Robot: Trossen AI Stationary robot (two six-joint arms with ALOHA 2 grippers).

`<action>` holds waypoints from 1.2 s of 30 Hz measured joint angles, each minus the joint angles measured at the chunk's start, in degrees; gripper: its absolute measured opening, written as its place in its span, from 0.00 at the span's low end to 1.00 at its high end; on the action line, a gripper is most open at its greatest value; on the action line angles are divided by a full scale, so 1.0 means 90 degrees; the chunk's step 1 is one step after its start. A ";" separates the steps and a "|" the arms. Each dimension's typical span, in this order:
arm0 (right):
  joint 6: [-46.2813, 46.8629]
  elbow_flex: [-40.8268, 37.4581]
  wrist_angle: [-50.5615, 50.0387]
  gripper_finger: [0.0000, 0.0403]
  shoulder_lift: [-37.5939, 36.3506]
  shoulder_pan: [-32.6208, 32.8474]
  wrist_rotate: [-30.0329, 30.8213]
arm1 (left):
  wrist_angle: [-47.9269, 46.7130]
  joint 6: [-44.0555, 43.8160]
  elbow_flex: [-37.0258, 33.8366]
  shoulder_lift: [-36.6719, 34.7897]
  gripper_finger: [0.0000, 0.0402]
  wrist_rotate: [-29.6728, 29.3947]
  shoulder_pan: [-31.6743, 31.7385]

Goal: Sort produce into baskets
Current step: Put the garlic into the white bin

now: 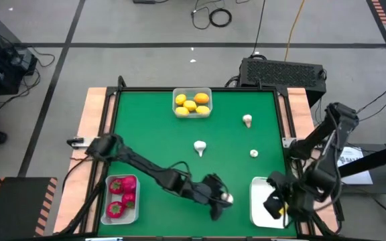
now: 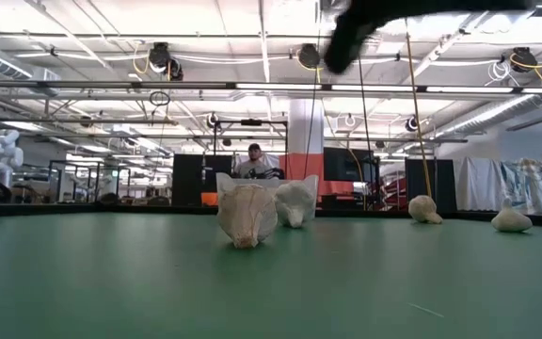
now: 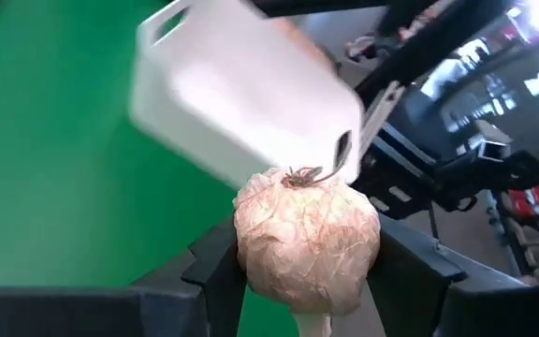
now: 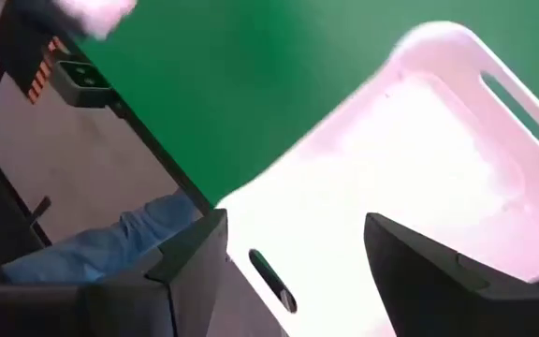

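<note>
My left gripper (image 1: 224, 199) is near the table's near edge, just left of the empty white basket (image 1: 261, 201), and is shut on a whitish garlic bulb. My right gripper (image 4: 293, 248) is open and empty over that same basket (image 4: 419, 168). Four more garlic bulbs lie on the green table: one (image 1: 200, 146) in the middle, one (image 1: 247, 120) farther back, one (image 1: 254, 153) to the right and one under my left arm. Yellow and orange lemons fill the far basket (image 1: 191, 104). Red pieces fill the near-left basket (image 1: 121, 199). My left gripper pinches the garlic's papery bulb (image 3: 251, 234) between its two fingers, one on each side. The pale stem (image 3: 313, 325) points back toward the gripper. The garlic bulb is lifted clear of the table, close to the white basket's rim (image 3: 251, 159).
Bare green table lies between the three baskets. My two arms are close together at the near right. Wooden side rails (image 1: 94, 114) border the table, and a black box (image 1: 283, 72) sits beyond its far right corner. A person shows far off in the room (image 2: 255, 162).
</note>
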 joint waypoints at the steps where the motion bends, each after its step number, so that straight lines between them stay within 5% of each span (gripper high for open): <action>1: 0.0185 0.0000 -0.0058 0.60 0.0017 0.0107 0.0058 | -0.0034 0.0167 0.0283 0.0181 0.47 0.0014 0.0010; 16: 0.1640 0.0005 -0.0594 0.60 0.0025 0.0821 0.0286 | 0.0031 0.1930 0.3553 0.2584 0.47 0.0494 0.0564; 25: 0.1829 0.0005 -0.0854 0.60 0.0025 0.0816 0.0305 | 0.1011 0.1975 0.3816 0.3138 0.47 0.0417 0.0723; 36: 0.1825 0.0005 -0.0973 0.60 0.0025 0.0809 0.0804 | 0.0994 0.2402 0.3816 0.3154 0.48 0.0442 0.0846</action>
